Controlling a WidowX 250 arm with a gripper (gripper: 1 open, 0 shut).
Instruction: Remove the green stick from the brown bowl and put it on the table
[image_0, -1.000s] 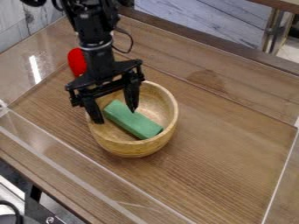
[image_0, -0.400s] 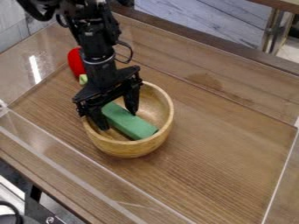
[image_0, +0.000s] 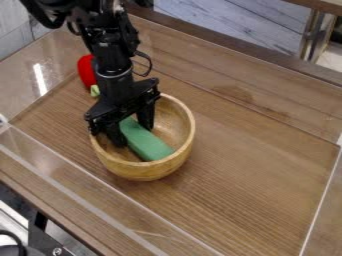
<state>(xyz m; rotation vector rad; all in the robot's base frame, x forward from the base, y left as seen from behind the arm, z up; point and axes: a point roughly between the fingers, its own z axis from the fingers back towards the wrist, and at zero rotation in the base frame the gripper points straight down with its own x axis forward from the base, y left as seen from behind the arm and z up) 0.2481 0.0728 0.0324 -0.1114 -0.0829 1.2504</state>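
Since a sec ago the gripper (image_0: 123, 117) has hardly narrowed: fingers were already, and still are, around the upper end of the green stick (image_0: 144, 142). Prob. gripping it, tho the black fingers hide the contact, so can't say for sure. Stick's still in the brown bowl (image_0: 164, 166), its free end sticking out from under the hand toward the near rim. So: grasp stage, lift-out next, then set down on the table (image_0: 266, 150) beside the bowl. Count: 1 gripper, 1 stick, 1 bowl, 1 red strawberry toy (image_0: 87, 70) behind the hand, 1 table.
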